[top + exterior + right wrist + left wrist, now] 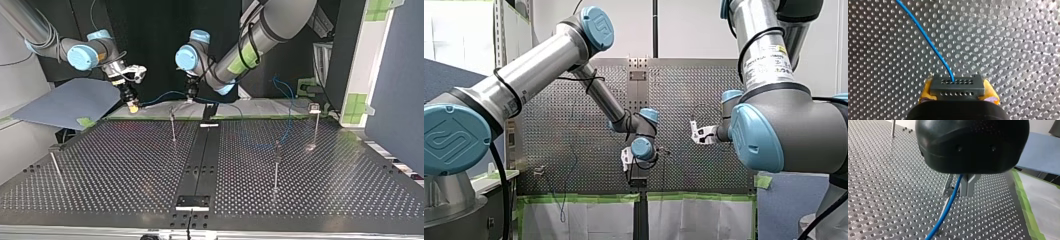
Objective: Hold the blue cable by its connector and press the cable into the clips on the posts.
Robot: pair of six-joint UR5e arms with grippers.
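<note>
My right fingers (926,90) clamp the connector (957,87), my left fingers (968,186) close on the blue cable (948,206); I should hold it taut, pressing straight down into the clip (171,108).

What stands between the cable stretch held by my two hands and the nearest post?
Nothing visible. In the top view the blue cable runs from the connector in my right hand to my left hand, close to the post, with nothing between.
</note>
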